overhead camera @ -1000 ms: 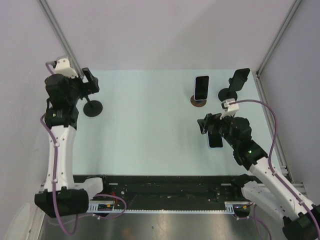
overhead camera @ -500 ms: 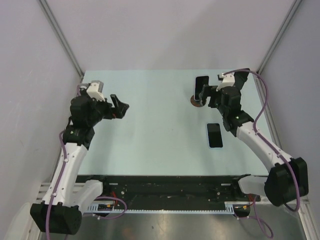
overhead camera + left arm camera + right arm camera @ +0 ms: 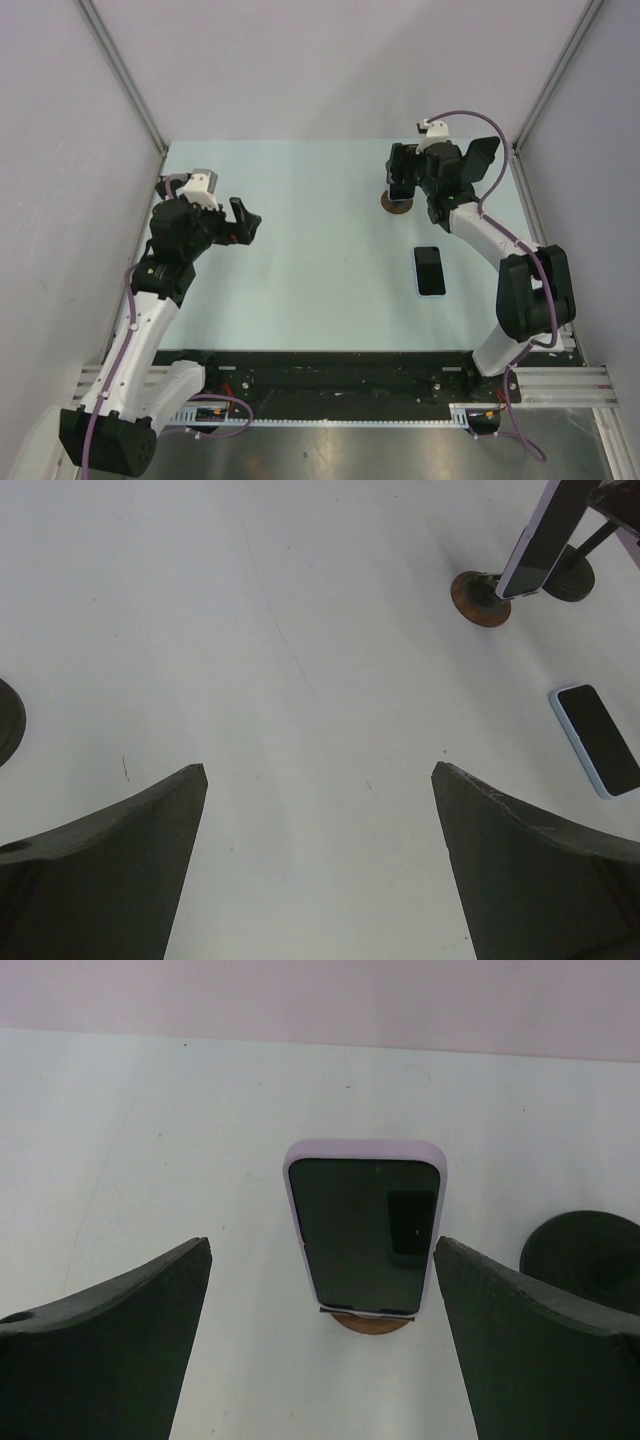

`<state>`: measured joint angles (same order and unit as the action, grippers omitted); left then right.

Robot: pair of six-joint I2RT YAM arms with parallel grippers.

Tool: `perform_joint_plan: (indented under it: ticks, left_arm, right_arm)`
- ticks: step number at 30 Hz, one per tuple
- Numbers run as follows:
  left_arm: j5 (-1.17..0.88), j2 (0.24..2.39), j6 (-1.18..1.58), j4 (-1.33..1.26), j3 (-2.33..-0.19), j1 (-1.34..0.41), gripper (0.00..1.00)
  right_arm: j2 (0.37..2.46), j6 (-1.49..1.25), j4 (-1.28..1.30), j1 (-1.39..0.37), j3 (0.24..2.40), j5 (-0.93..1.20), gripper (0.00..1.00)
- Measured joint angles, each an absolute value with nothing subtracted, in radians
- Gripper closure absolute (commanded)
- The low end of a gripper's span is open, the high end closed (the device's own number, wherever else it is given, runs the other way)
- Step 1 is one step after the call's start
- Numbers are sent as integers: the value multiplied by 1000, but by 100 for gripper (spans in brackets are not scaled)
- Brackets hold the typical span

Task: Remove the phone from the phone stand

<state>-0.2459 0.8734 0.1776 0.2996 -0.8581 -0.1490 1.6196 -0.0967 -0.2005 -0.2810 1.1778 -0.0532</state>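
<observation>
While a second phone (image 3: 429, 270) lies flat on the table (image 3: 300, 250) in front of it and a black stand (image 3: 585, 1250) sits to its right, the right tool (image 3: 321, 1243), jaws wide, faces the phone (image 3: 365, 1230), which is propped upright on its stand (image 3: 365, 1322) just ahead, centred. Well apart, the left tool (image 3: 320, 770) is likewise wide.

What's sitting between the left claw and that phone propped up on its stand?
Nothing. Only bare table lies between the left gripper and the phone on its stand; the left wrist view shows it best.
</observation>
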Motion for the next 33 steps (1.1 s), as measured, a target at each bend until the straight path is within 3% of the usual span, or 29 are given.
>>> perform_joint_plan:
  ticks: [29, 33]
  left_arm:
    - [-230, 876, 157, 298, -846, -188, 0]
    - [-229, 877, 157, 297, -846, -189, 0]
  right_arm:
    - [1824, -17, -351, -286, 1235, -115, 0]
    - [1850, -15, -351, -286, 1235, -115, 8]
